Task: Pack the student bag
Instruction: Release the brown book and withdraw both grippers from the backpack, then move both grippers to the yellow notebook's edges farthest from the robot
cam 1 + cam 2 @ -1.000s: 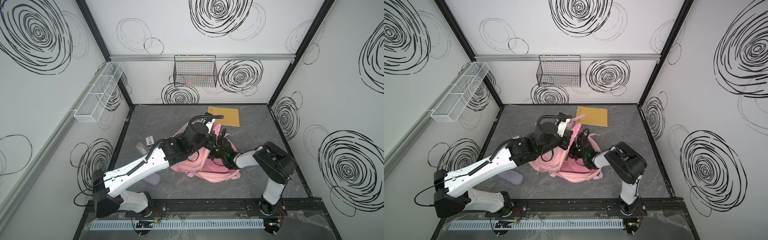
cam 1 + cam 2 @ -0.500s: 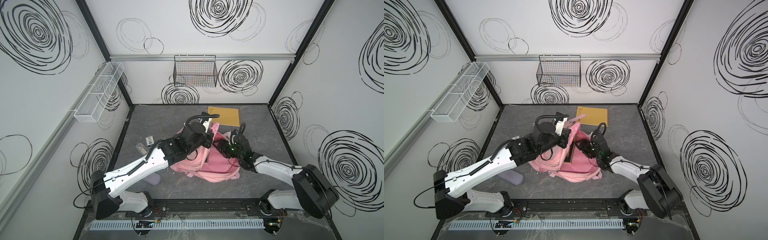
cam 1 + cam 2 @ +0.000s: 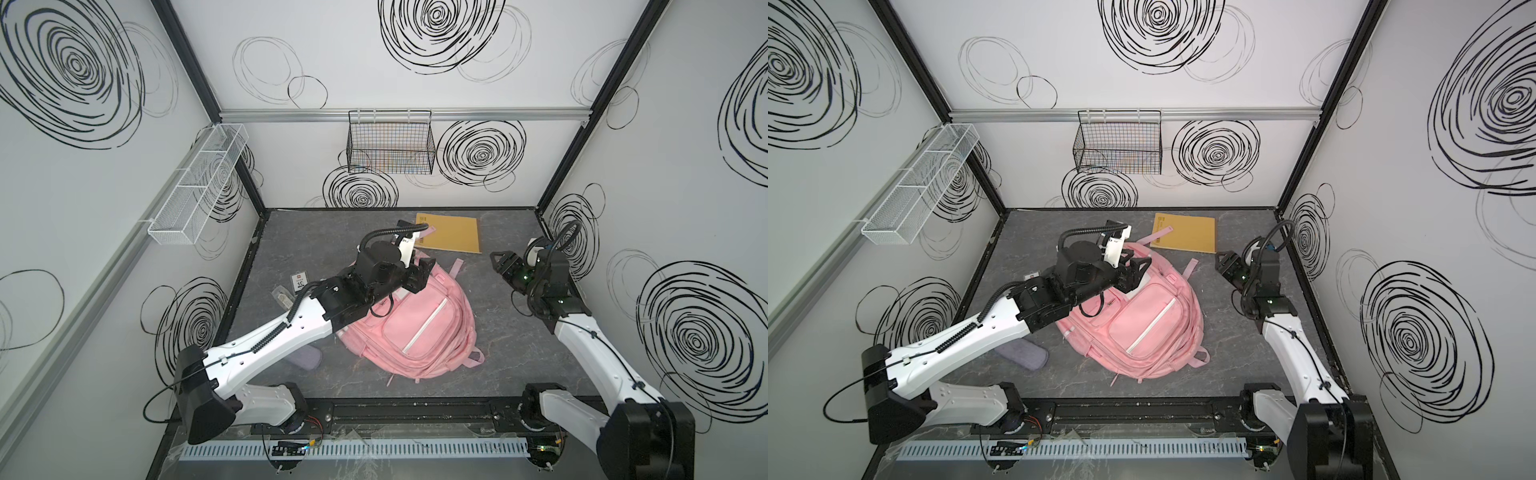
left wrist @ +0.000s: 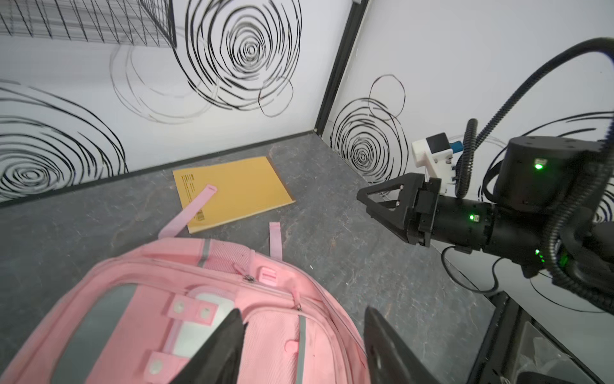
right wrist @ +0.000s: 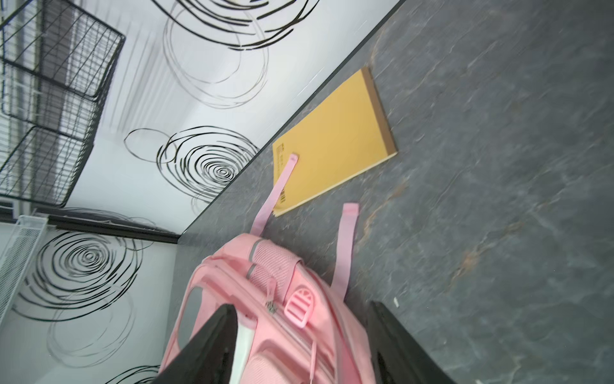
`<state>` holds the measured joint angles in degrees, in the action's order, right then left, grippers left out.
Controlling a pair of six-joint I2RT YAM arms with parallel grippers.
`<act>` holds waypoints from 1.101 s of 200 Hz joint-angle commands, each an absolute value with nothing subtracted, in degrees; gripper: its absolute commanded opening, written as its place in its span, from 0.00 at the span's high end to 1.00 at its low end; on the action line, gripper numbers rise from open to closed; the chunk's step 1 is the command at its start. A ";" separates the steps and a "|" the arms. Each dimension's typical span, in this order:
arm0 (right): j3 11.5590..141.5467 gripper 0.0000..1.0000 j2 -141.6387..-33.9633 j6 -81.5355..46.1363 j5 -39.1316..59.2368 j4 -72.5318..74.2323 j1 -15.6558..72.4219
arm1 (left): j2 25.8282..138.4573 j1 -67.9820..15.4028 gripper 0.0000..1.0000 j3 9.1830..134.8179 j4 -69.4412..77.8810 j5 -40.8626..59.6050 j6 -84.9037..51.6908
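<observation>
Student bag [image 3: 419, 328] flat, near yellow envelope [image 3: 453, 237]

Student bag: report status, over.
Left gripper open, over the student bag at its far end. Right gripper open, empty, off to the side. Bag flat, front up. Its strap lies across the yellow envelope.

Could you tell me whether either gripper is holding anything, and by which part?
Nothing is held. The left gripper stands open over the soft pink fabric backpack, with nothing between its jaws; the right gripper is open, off to its side.
</observation>
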<state>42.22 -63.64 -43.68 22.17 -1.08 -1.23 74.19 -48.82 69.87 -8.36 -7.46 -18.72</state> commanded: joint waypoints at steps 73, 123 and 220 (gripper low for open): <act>64.75 0.35 -96.76 -37.11 25.53 2.39 -4.92 | 98.78 -33.97 0.33 82.62 3.18 -0.39 -18.58; 84.33 0.35 -116.98 -33.15 27.62 -7.76 -5.27 | 119.38 -31.07 0.33 100.04 -2.22 0.92 -18.28; 96.48 0.36 -133.43 -30.52 29.62 -11.60 -4.87 | 146.21 -29.54 0.32 126.36 -12.34 -0.12 -22.58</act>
<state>95.26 -131.17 -32.05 28.51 -8.69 -4.95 143.31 -30.89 123.17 -10.61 -0.05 -20.05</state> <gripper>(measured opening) 0.643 0.676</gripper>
